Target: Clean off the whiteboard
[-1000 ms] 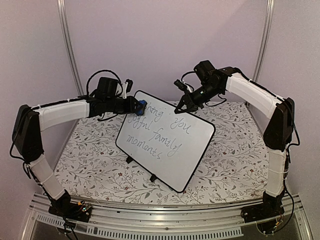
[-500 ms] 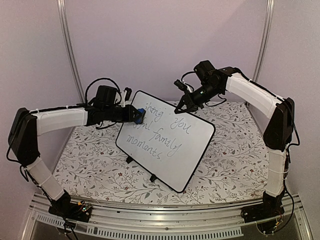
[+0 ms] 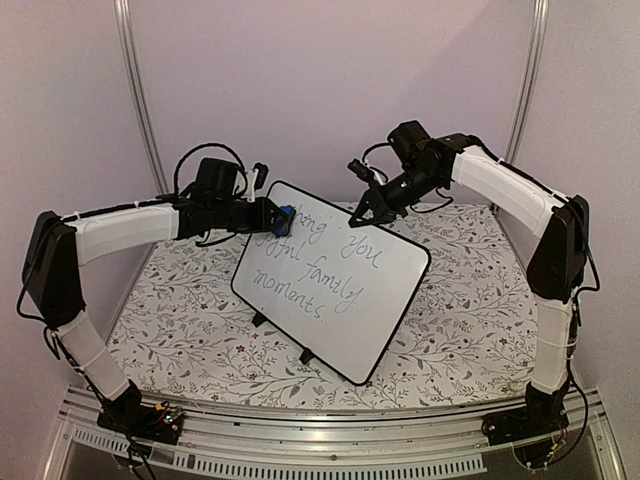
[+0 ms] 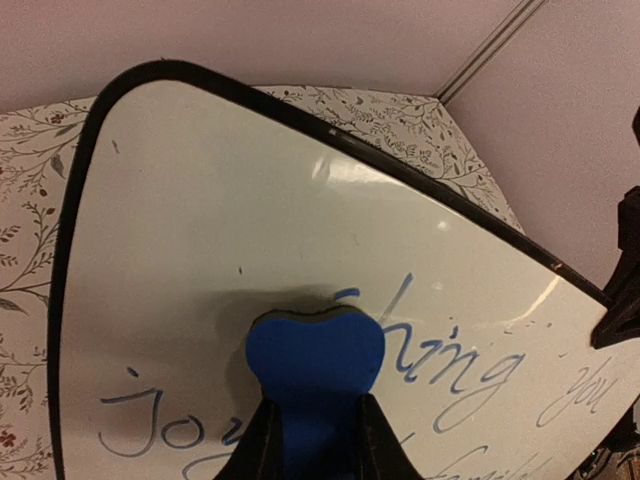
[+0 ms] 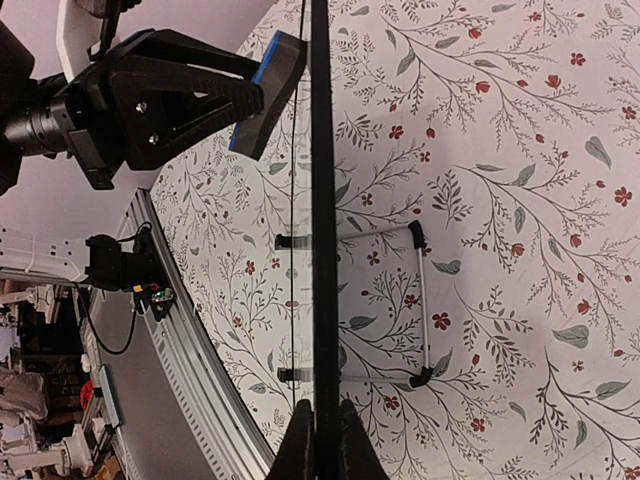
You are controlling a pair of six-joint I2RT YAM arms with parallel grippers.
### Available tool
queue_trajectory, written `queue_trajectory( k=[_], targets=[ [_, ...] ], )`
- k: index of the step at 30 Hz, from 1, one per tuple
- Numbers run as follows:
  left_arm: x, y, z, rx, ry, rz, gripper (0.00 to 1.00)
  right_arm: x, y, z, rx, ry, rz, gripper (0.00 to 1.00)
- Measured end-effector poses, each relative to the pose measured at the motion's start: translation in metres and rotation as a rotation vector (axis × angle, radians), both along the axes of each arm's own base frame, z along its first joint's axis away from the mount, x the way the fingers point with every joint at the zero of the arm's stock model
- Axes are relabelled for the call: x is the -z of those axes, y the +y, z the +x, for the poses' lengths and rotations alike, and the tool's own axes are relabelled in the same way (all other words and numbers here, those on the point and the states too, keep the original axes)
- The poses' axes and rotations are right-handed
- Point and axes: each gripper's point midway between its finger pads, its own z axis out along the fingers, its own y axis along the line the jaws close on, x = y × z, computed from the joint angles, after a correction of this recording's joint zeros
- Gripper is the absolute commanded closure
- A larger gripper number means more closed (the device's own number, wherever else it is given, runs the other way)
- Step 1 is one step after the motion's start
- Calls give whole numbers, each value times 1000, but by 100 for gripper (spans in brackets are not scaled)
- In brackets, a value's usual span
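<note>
The whiteboard stands tilted on its feet mid-table, with handwriting across it. A blue eraser is pressed against its upper left area, with my left gripper shut on it. In the left wrist view the eraser sits between the fingers of the left gripper, against the whiteboard just left of the letters "hing". My right gripper is shut on the board's top edge. The right wrist view looks along the whiteboard's black frame, which runs between the closed jaws of the right gripper.
The table has a floral cloth. A wire stand props the board from behind. An aluminium rail runs along the near edge. Purple walls close in the back and sides.
The left gripper swept the eraser down and left on the board, then back up to near where it began. The right arm and board stayed still.
</note>
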Motion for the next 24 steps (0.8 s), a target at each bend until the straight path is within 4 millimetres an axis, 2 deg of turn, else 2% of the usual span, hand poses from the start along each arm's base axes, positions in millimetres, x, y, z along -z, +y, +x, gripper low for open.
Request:
queue_trajectory(
  k=[24],
  targets=[
    [4,-1,-1,5,-18,-13,100,0,0,0,1,0,-1,100]
  ],
)
